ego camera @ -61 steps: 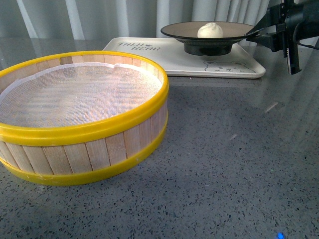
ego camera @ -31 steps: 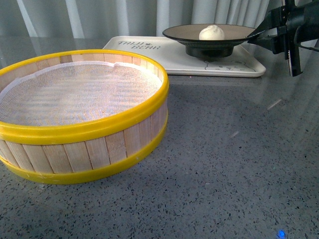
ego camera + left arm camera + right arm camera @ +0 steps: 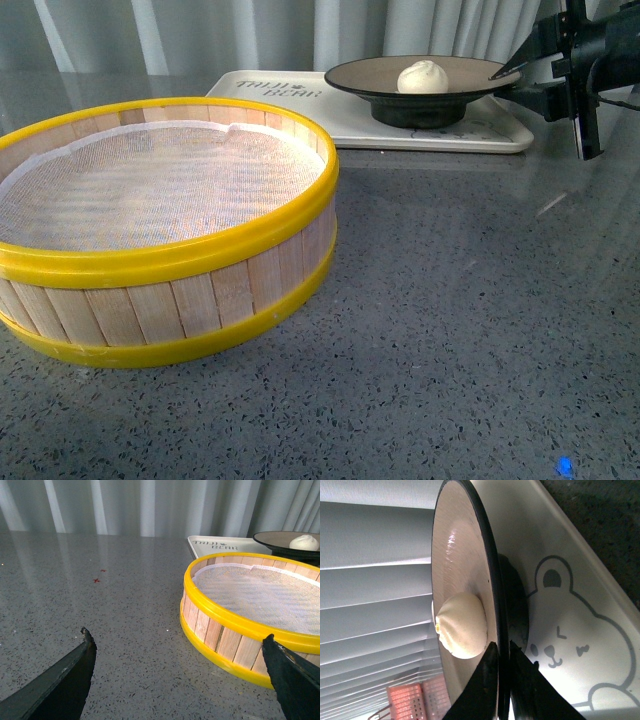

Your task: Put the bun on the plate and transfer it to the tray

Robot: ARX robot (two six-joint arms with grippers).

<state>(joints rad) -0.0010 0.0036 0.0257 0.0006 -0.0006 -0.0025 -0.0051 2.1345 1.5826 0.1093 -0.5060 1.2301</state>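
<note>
The right end effector (image 3: pixel 503 80) pinches the rim of the plate (image 3: pixel 360 75), which holds the bun (image 3: pixel 423 76) on the tray (image 3: pixel 285 95). The left end effector (image 3: pixel 182 672) is spread wide.

Right gripper (image 3: pixel 507 80): matte black, blocky housing, two thin pointed fingers (image 3: pixel 487 680). Left gripper (image 3: pixel 180 672): two wedge-shaped black fingers (image 3: pixel 62 680), tapered tips, dull finish.

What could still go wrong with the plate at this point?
1. The right pincer grips the plate only by its thin rim, so a skewed release could tip it.
2. The bun sits loose inside; a jolt may roll it off.
3. The plate stands near the right end of the tray, so a sideways pull while retracting might drag it toward the tray's edge.
</note>
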